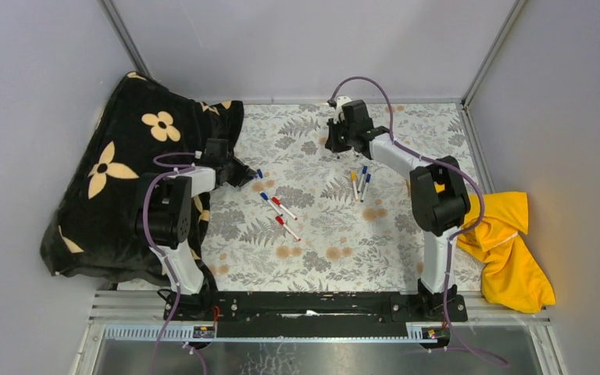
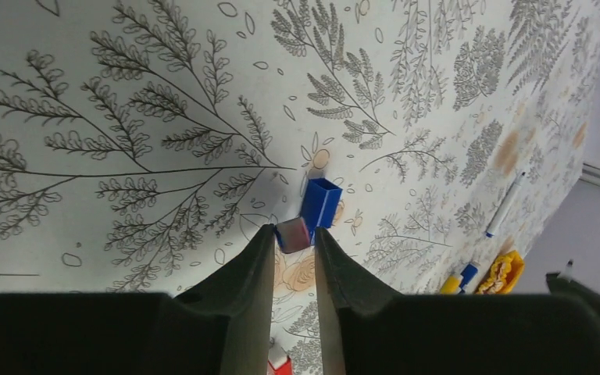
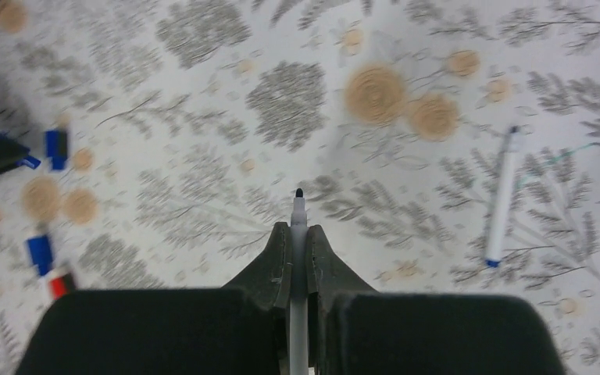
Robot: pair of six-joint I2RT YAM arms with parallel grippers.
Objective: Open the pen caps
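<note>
A small blue pen cap (image 2: 320, 201) lies on the leaf-print cloth, another is between the tips of my left gripper (image 2: 293, 230), whose jaws stand slightly open around it. From above, the cap (image 1: 259, 173) on the cloth sits just right of the left gripper (image 1: 244, 173). My right gripper (image 3: 298, 226) is shut on a white pen (image 3: 298, 209) whose bare dark tip points forward; from above it hovers at the back (image 1: 334, 147). Three capped pens (image 1: 280, 212) lie at centre-left. Three more pens (image 1: 361, 184) lie below the right gripper.
A black blanket with cream flowers (image 1: 117, 176) is heaped along the left side. A yellow cloth (image 1: 512, 242) is bunched at the right edge. Grey walls close in the leaf-print cloth (image 1: 312, 242) on three sides. A white pen (image 3: 502, 195) lies right of my right fingers.
</note>
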